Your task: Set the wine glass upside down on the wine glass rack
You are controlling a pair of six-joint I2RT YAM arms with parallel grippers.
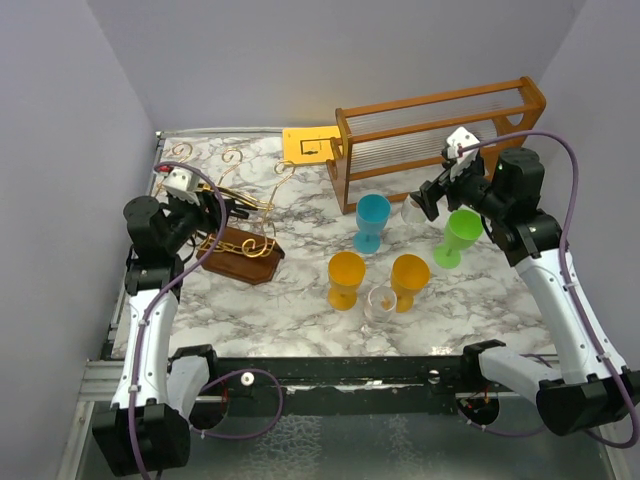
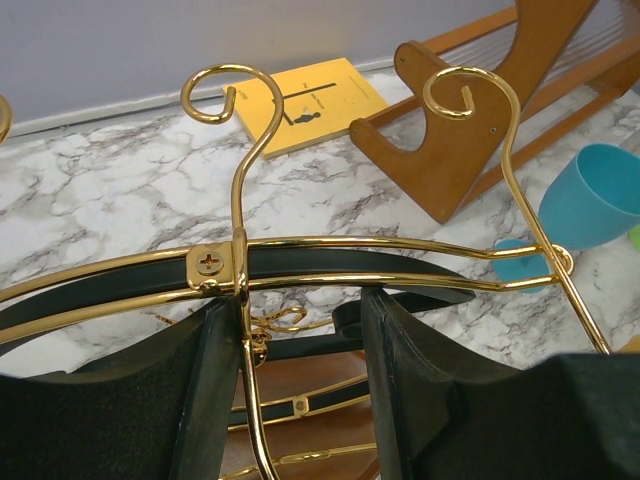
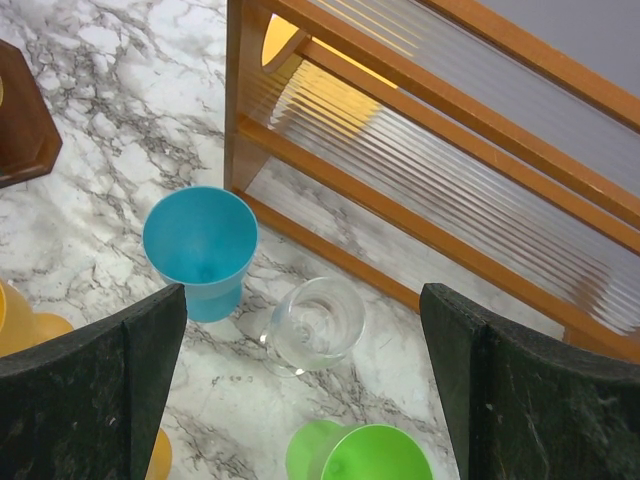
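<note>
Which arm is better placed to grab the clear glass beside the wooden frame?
Right. The right pincer hangs open above the glass, a finger either side in its wrist view. The left pincer is away at the gold wire rack.

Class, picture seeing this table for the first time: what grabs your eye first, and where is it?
Mid-table, bright colours: a blue goblet, a green goblet and two orange goblets. At left stands the curly gold wine glass rack; at the back right, a large wooden frame.
</note>
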